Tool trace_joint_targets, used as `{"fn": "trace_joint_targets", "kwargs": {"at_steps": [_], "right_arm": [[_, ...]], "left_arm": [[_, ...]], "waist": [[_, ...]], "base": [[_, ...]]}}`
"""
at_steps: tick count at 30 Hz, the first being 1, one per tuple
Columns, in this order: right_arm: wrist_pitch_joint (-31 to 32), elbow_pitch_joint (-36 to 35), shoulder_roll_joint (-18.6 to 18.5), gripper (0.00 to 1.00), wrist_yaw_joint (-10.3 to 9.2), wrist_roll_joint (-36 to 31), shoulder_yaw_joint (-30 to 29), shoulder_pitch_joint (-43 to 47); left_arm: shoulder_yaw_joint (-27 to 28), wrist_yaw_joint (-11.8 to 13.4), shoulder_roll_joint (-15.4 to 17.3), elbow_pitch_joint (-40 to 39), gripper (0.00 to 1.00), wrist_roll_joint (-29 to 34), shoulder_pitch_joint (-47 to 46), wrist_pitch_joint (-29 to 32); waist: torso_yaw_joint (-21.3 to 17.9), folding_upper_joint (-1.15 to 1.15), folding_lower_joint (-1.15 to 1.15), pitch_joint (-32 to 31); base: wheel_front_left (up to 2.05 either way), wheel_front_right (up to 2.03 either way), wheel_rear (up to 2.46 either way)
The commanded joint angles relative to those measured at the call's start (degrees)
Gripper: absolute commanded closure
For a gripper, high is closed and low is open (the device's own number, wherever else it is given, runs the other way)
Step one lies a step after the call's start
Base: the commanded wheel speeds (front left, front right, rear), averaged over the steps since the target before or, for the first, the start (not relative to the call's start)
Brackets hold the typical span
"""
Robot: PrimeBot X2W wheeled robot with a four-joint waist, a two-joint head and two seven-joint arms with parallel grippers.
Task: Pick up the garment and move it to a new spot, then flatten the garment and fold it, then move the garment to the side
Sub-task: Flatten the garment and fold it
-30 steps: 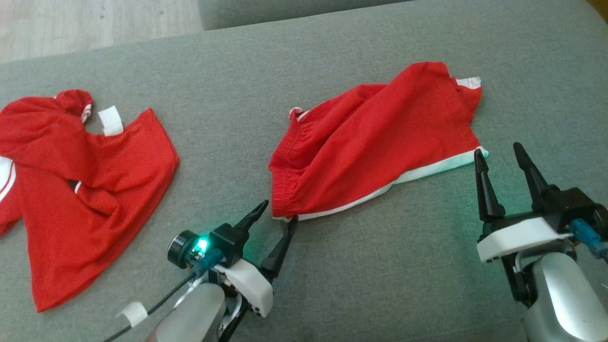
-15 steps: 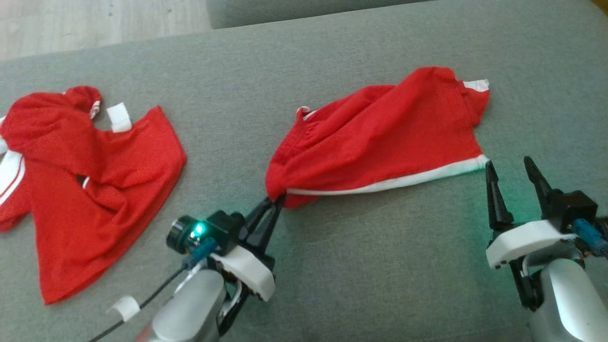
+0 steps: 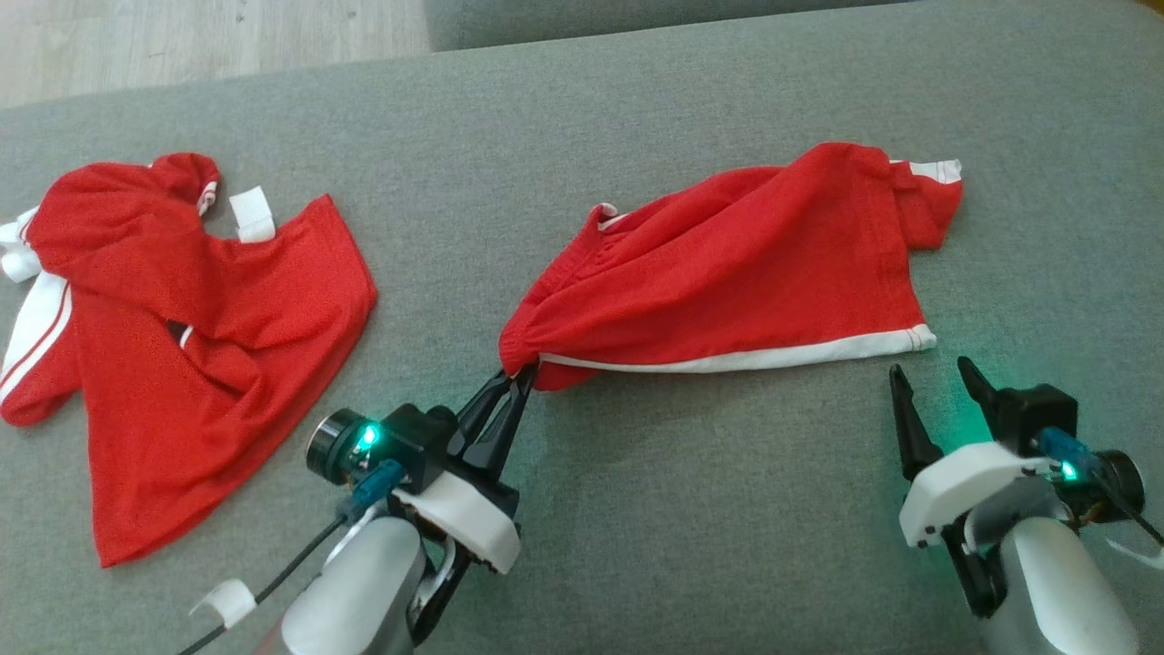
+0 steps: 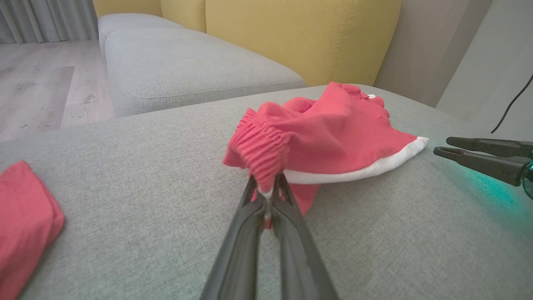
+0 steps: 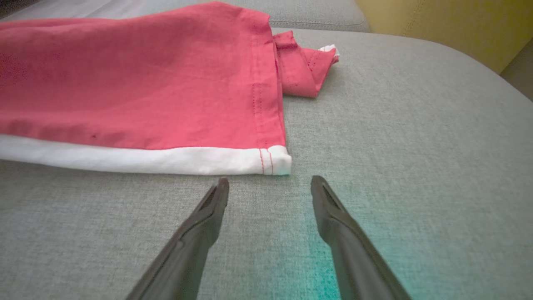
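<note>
Shorts (image 3: 727, 273) — red mesh, white hem — ribbed waistband in L gripper (image 3: 520, 371) jaws.

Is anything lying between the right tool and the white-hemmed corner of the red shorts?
Nothing visible. Bare grey cushion lies between the open right tool and the white-hemmed corner of the red shorts. The left tool is clamped on the waistband.
</note>
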Motion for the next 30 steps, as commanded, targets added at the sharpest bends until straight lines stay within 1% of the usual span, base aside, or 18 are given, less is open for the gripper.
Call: {"fn": "trace_joint_targets", "kwargs": {"at_steps": [1, 18, 28, 29, 30], "right_arm": [[0.03, -1.17, -0.17, 0.00, 0.37, 0.17, 1.48, -2.71], [-1.01, 6.96, -0.50, 0.00, 0.37, 1.98, 1.27, -8.44], [-2.65, 10.19, -0.63, 0.00, 0.37, 2.05, 1.94, -10.43], [-2.75, 10.53, -0.66, 0.08, 0.37, 2.06, 2.02, -10.57], [-2.79, 10.89, -0.67, 0.39, 0.37, 2.09, 2.16, -10.71]], "left_arm": [[2.58, -0.01, 0.55, -1.71, 1.00, 0.75, -1.23, -0.70], [2.26, -0.62, -0.10, -1.24, 1.00, 1.73, -2.03, -0.71], [1.84, -0.79, -0.09, -0.56, 1.00, 1.84, -2.61, -0.71], [1.81, -0.80, -0.10, -0.47, 1.00, 1.84, -2.65, -0.71], [1.79, -0.81, -0.10, -0.40, 1.00, 1.84, -2.68, -0.71]], "waist": [[-0.01, 0.00, 0.00, 0.05], [0.78, 0.00, 0.00, 1.08], [0.77, 0.00, 0.00, 1.76], [0.77, 0.00, 0.00, 1.77], [0.77, 0.00, 0.00, 1.76]], "base": [[0.00, 0.00, 0.00], [0.00, 0.00, 0.00], [0.00, 0.00, 0.00], [0.00, 0.00, 0.00], [0.00, 0.00, 0.00]]}}
